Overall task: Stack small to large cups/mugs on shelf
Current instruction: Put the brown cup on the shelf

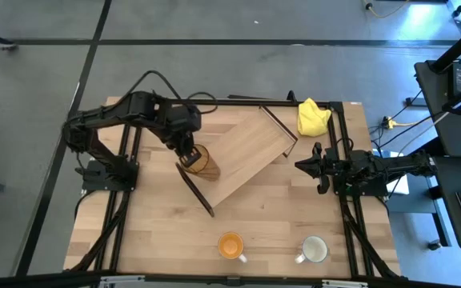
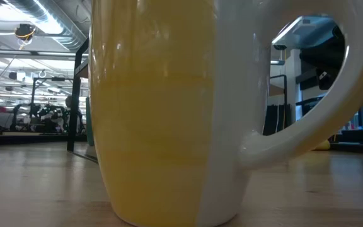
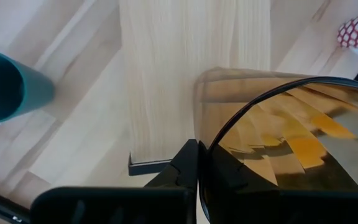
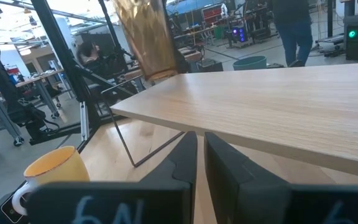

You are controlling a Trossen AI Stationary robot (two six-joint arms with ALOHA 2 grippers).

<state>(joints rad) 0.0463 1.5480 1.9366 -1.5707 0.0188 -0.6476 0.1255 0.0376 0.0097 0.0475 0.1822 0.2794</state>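
The amber ribbed tumbler [image 1: 205, 165] is held tilted at the left end of the light-wood shelf [image 1: 250, 152], which lies slantwise across the table's far middle. My left gripper [image 1: 189, 152] is shut on the tumbler; the right wrist view shows the tumbler [image 4: 145, 37] on the board too. The dark teal cup [image 3: 5, 87] stands on the table beside the shelf and shows best in the left wrist view. The orange mug [image 1: 230, 246] and the white mug [image 1: 314, 250] stand at the near edge. My right gripper [image 1: 320, 170] is shut and empty at the table's right, level with the shelf's right end. My left gripper holds the amber tumbler at its rim [image 3: 211, 149], on the side toward the table's far left. One finger [image 3: 188, 168] lies against the outside of the wall; the other is hidden behind the glass. The fingers come slanting down from above. The tumbler leans, its base at the shelf top [image 4: 160, 76].
A yellow cloth [image 1: 312, 117] lies at the far right corner beyond the shelf's end. The shelf has thin dark wire legs at its ends. The orange mug [image 2: 162, 113] fills the low view. People and benches show in the room behind.
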